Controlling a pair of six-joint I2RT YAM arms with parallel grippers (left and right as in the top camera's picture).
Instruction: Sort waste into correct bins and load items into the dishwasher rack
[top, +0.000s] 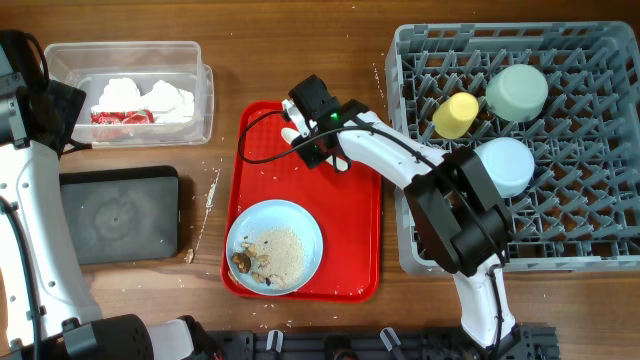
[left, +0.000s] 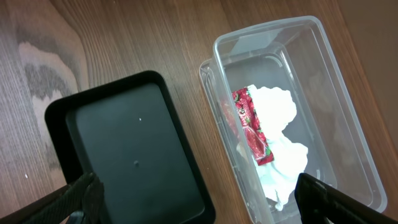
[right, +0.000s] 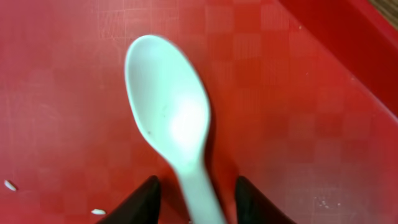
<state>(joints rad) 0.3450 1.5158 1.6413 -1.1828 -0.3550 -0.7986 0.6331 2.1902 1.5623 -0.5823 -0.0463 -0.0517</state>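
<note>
One white spoon (right: 168, 118) lies flat on the red tray (right: 311, 93), bowl facing up and pointing away from the right hand (right: 196, 186). Its handle runs back between the two fingers (right: 140, 199), which are spread and straddle it, with a sliver of red showing on each side, so nothing is pinched. A few pale grains lie on the tray beside the left finger. From overhead, this hand (top: 310, 122) sits low over the tray's far end, and the light blue plate (top: 297, 222) with rice-like food scraps (top: 280, 250) and brown bits occupies the near end. To the right, the grey dishwasher rack (top: 600, 230) holds the yellow cup (top: 456, 115), the pale green bowl (top: 517, 92) and the light blue bowl (top: 505, 165). Across the bench (top: 290, 50), the left hand (left: 198, 186) hangs with fingers wide apart above the black tray (left: 137, 149) and the clear tub (left: 348, 93), which contains crumpled white napkins (left: 280, 124) and a red wrapper (left: 252, 124).
</note>
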